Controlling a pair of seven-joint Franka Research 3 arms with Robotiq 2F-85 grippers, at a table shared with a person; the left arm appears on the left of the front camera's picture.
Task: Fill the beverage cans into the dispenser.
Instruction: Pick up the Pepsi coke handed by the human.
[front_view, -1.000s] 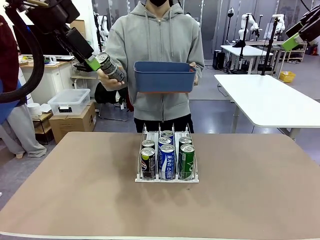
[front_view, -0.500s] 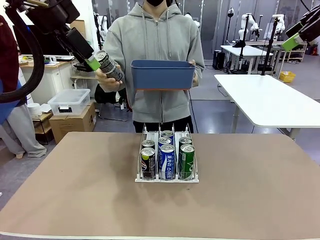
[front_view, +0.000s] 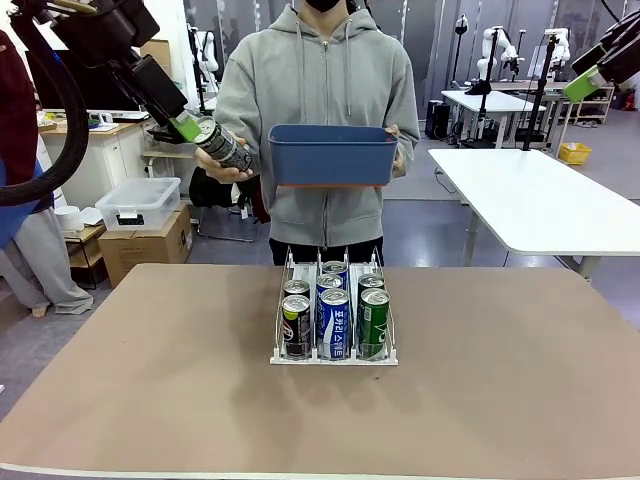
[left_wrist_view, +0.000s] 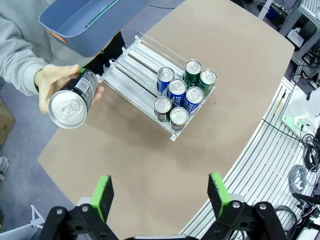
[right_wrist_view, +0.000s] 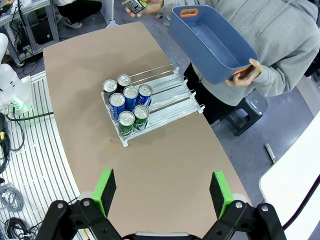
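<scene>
The dark can (left_wrist_view: 70, 99) is off the counter (front_view: 150, 380), held in a person's hand (left_wrist_view: 46, 80) above and beyond the dispenser's (front_view: 335, 352) far end, on the side of the robot's left. It is tilted, with its silver top aimed up at the left pincer (left_wrist_view: 161, 186) and its base down toward the person. The long axis therefore runs almost straight along that pincer's line of sight. The left pincer has its fingers spread wide with nothing between them. In its wrist view the can sits off to one side of the gap rather than inside it. From the front a green pad looks just beside the can's top, though contact cannot be judged. This arm is clearly the nearer one and would likely need to centre over the can's top before closing on its sides. The dispenser already carries seven cans (front_view: 334, 308) at its near end: two dark, three blue, two green. The person's other hand (right_wrist_view: 244, 73) holds a blue bin (front_view: 330, 155) above the dispenser's far end. The right pincer (right_wrist_view: 162, 186), equally spread and empty, hangs high, well away to the dispenser's right.
</scene>
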